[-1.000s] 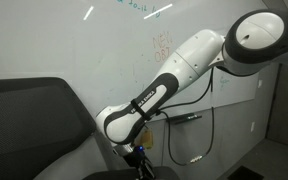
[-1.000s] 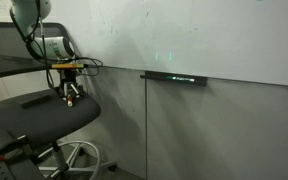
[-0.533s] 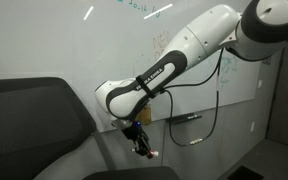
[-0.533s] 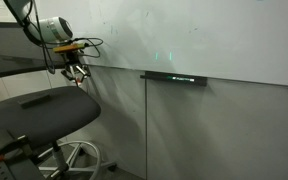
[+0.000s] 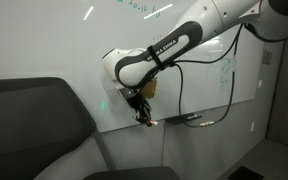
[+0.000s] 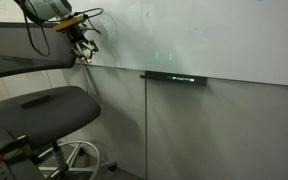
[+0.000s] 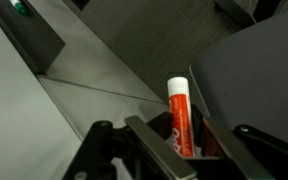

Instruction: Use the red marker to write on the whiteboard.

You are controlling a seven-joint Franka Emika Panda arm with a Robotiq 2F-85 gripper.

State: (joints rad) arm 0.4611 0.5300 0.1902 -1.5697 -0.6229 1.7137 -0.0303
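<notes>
Gripper: the gripper (image 7: 176,140) is clenched on the red marker (image 7: 180,118), one jaw on each side of the barrel low down, as the wrist view shows.

Marker axis: the barrel runs straight out along the line of the jaws. Most of its length stands clear beyond them and it finishes in a white end. I cannot tell whether that end is a cap or the writing tip.

Gripper height: in both exterior views the gripper (image 5: 141,110) (image 6: 83,50) hangs from the bent arm with the marker (image 5: 149,122) pointing down and outward, level with the lower edge of the board.

Whiteboard: the whiteboard (image 5: 44,40) (image 6: 214,35) lies directly behind and above the gripper and fills the upper part of the wall. Its writing face is close beside the marker.

Contact: I cannot tell from these views whether the free end touches the board.

Deciding relation: as I judge it, the marker's long axis must be turned to meet the board's face, and the open white area lies upward from where the gripper is now.

Arm: only one arm is here, so it does the reaching.

Ledge: a dark tray (image 6: 174,77) (image 5: 191,119) sits along the board's lower edge, well to one side of the gripper.

Chair: a black chair (image 6: 44,105) (image 5: 34,110) stands below the gripper, apart from it.
</notes>
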